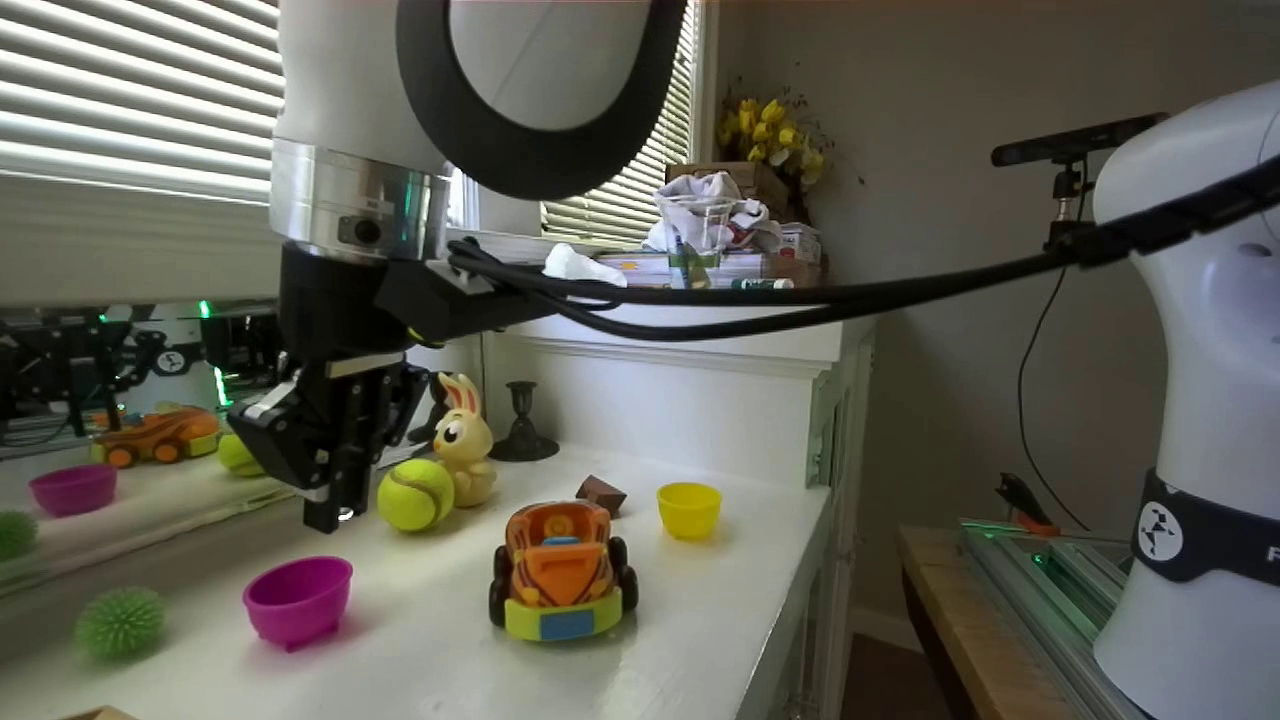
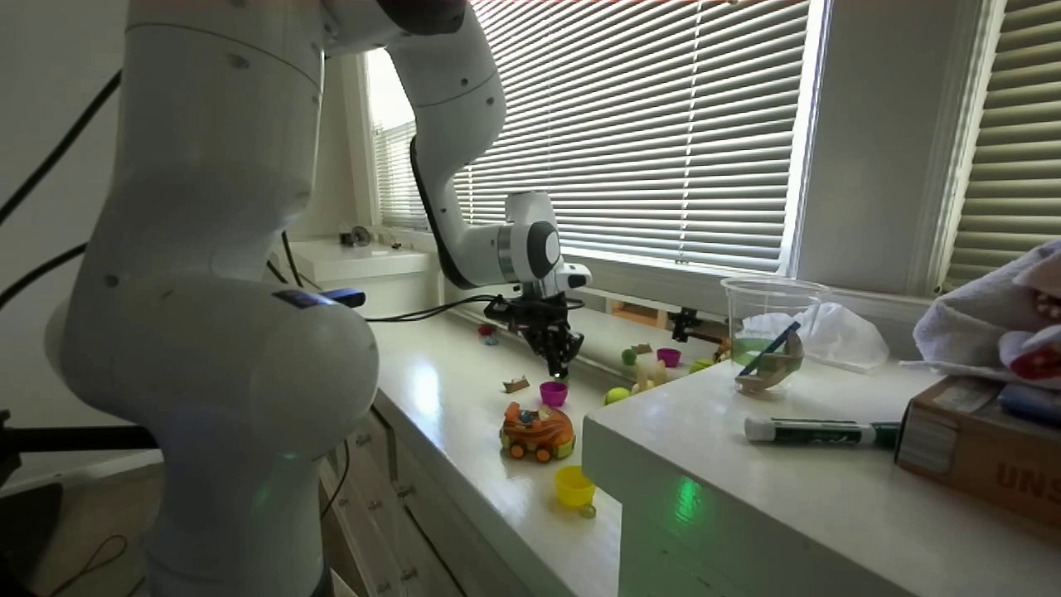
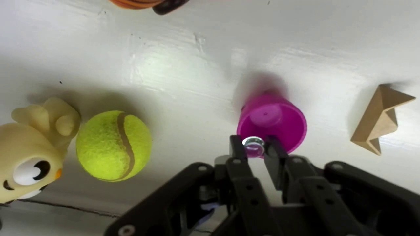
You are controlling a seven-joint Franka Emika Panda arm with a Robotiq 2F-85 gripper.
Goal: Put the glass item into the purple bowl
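Glass item pinched btwn fingers, sm gap

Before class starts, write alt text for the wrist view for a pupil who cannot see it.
A black gripper holds a small clear glass item, which overlaps the purple bowl in the picture. At left are a cream toy and a tennis ball; at right, an angular brown object.

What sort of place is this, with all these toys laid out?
Probably a room in a home, though an office or lab fitted out like one is possible. The white slatted window blinds, white-painted drawers and bunch of yellow flowers suggest it.
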